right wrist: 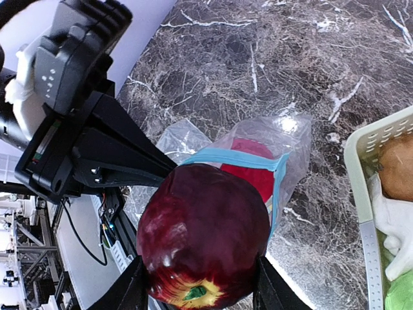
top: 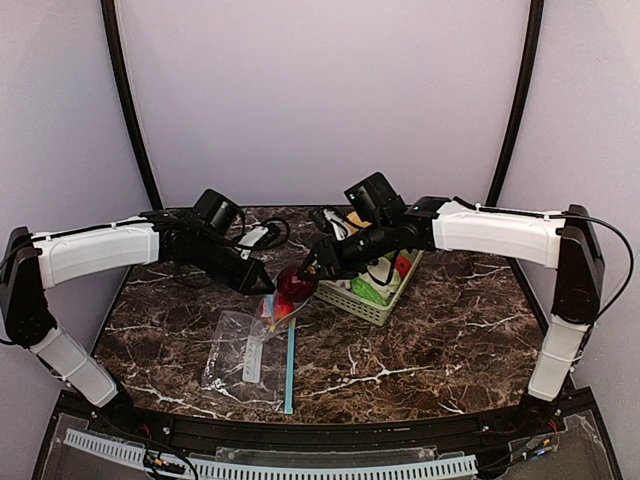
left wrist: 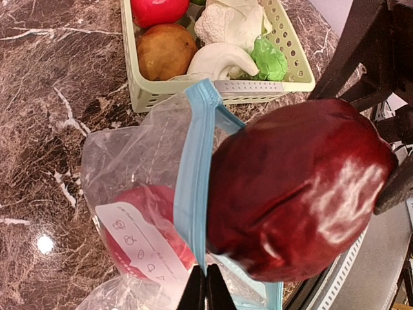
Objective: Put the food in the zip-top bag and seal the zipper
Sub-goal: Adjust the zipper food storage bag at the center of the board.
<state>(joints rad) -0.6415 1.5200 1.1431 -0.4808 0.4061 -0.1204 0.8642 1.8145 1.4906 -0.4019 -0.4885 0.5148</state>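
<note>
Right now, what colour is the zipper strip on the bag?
Light blue. The zipper strip shows best in the left wrist view.

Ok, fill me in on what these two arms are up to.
The left claw is shut on the blue zipper edge of the zip-top bag, holding its mouth up. The right claw grips a dark red apple right at that opening, not yet inside. One red piece already lies in the bag. The basket beside it holds the cauliflower, a brown round piece and other food. The zipper is unsealed.
</note>
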